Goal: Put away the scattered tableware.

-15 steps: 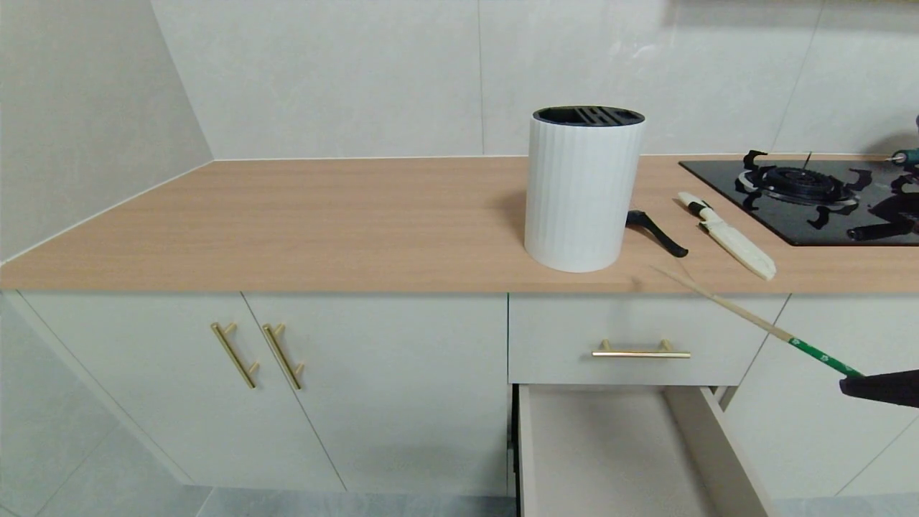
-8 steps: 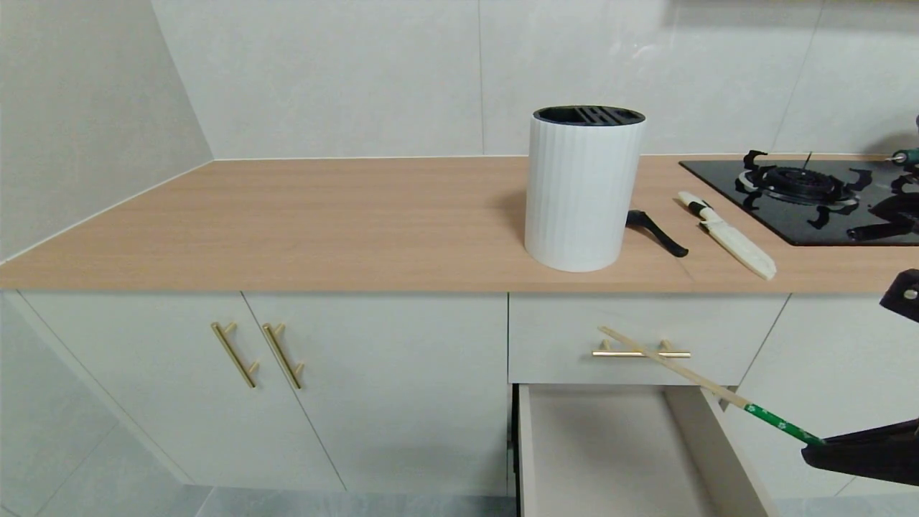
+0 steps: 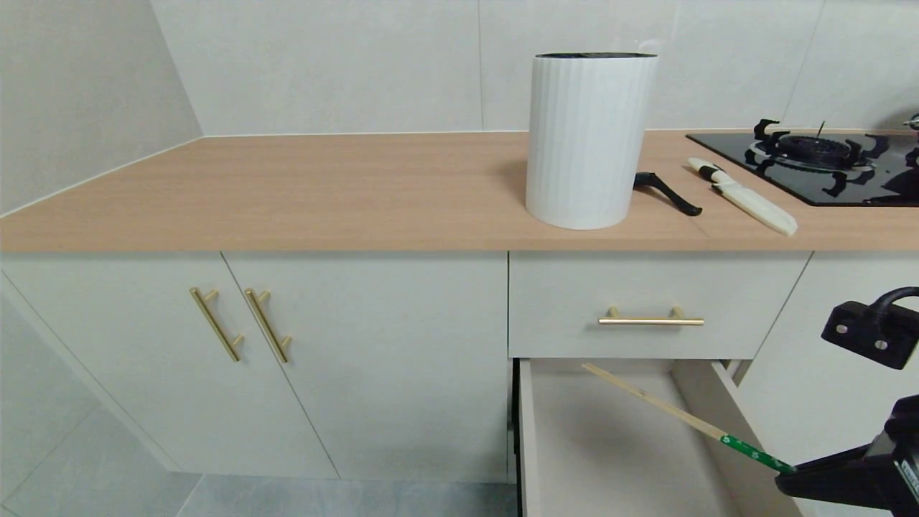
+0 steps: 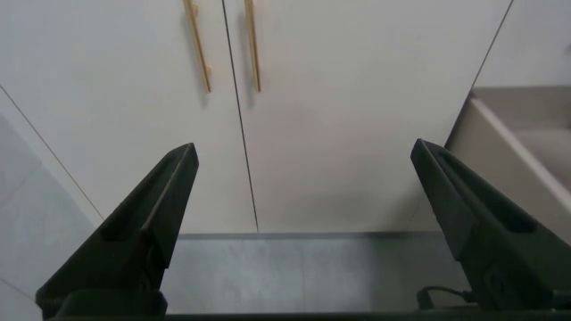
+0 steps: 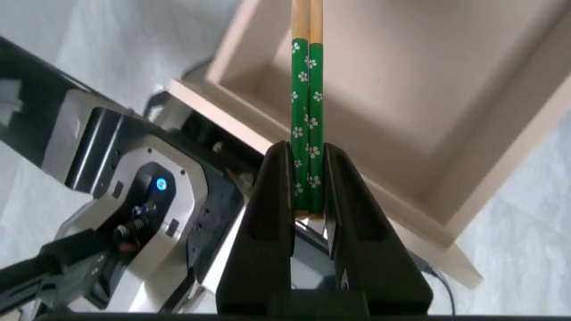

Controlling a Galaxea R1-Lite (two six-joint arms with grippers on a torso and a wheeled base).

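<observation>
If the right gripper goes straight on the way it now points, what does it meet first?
Probably the open beige drawer: the right gripper, shut on green-ended wooden chopsticks, aims into it. Depth is unclear.

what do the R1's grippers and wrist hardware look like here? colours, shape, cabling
Left gripper: two matte black, wedge-shaped fingers tapering to blunt tips, no markings visible. Right gripper: the same matte black tapered fingers. Near it in the head view: a black bracket with two screw heads and a black cable looping out of it.
</observation>
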